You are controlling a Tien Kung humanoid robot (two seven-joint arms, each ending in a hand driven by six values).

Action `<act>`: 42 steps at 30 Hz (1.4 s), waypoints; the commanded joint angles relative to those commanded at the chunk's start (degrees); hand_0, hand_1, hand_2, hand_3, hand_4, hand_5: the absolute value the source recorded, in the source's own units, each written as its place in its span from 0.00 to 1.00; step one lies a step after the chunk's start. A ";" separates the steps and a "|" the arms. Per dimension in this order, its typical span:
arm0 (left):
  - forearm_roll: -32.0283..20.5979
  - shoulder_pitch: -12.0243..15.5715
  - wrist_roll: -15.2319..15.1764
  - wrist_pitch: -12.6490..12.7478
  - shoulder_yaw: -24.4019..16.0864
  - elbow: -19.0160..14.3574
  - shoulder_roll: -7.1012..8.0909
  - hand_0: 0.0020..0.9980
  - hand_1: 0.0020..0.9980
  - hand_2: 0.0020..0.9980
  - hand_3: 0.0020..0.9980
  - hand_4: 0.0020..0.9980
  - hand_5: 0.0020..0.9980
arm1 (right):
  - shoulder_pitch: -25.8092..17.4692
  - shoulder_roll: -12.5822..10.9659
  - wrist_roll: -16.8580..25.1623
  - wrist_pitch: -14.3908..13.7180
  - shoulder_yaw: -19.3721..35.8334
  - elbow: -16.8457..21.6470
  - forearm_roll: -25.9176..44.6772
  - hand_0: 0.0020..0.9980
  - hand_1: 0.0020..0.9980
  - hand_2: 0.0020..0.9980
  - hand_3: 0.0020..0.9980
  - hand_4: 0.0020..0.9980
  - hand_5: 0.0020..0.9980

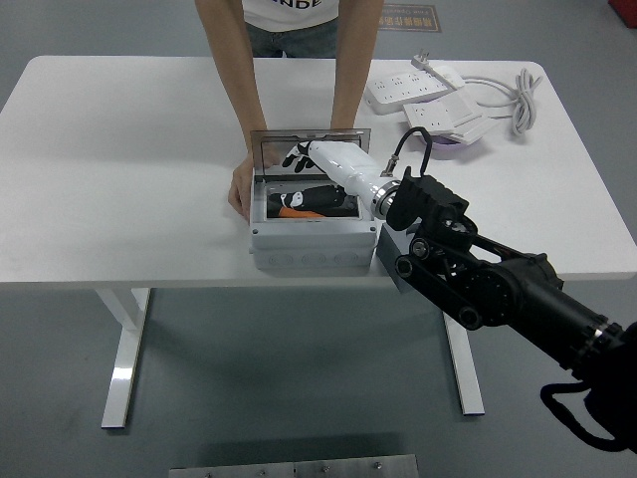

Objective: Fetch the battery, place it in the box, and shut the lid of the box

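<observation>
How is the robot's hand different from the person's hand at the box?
The robot's hand is white with black fingers; the person's hand is bare skin. The robot's hand hovers above the open box, near its raised lid, while the person's hand rests on the table against the box's left side. The robot's hand comes from the near right, the person's from the far side. Neither holds the battery, which lies inside.

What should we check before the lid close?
1. Battery in the box: ok, it lies inside.
2. Right hand empty: ok, fingers spread, holding nothing.
3. Right hand clear of the lid: not ok, it sits in front of the raised lid, above the opening.
4. Box steadied: ok, a person's hand holds its left side.
5. Person's other hand clear: cannot tell, hidden behind the robot's arm.
6. Left hand: cannot tell, out of view.
</observation>
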 joint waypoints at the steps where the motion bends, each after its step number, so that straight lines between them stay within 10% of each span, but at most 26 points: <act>1: -0.10 0.10 0.00 0.03 0.02 -0.01 -0.02 0.62 0.69 0.58 0.59 0.60 0.01 | -0.12 -0.77 -0.74 0.73 0.52 1.17 0.28 0.76 0.71 0.68 0.73 0.90 0.71; 13: -0.87 0.26 -0.33 0.13 0.39 0.02 -0.07 0.62 0.69 0.59 0.60 0.60 0.01 | 1.42 -5.31 -5.89 5.88 7.39 10.59 0.76 0.65 0.66 0.66 0.71 0.89 0.71; 32: 1.44 -0.63 0.61 -0.50 -0.82 -0.02 0.30 0.62 0.69 0.59 0.60 0.59 0.01 | 3.74 -1.24 -0.09 2.14 8.22 2.79 3.83 0.50 0.54 0.64 0.70 0.88 0.71; 33: 1.56 -0.68 0.67 -0.52 -0.90 -0.02 0.32 0.62 0.69 0.59 0.60 0.59 0.01 | 3.88 -1.09 0.12 2.03 8.23 2.37 4.05 0.75 0.71 0.70 0.75 0.90 0.79; 38: 2.09 -0.94 0.94 -0.64 -1.21 -0.05 0.40 0.62 0.69 0.59 0.60 0.59 0.01 | 4.33 -0.36 0.91 1.63 8.06 0.26 4.65 0.75 0.71 0.70 0.75 0.90 0.79; 39: 2.18 -1.01 0.98 -0.67 -1.26 -0.05 0.42 0.62 0.69 0.59 0.60 0.59 0.01 | 4.40 -0.20 1.05 1.55 7.93 -0.21 4.80 0.93 0.79 0.77 0.80 0.98 1.00; 42: 2.42 -1.20 1.07 -0.74 -1.38 -0.05 0.46 0.62 0.69 0.59 0.60 0.59 0.01 | 4.63 0.29 1.42 1.32 7.59 -1.56 5.24 0.93 0.79 0.77 0.80 0.98 1.00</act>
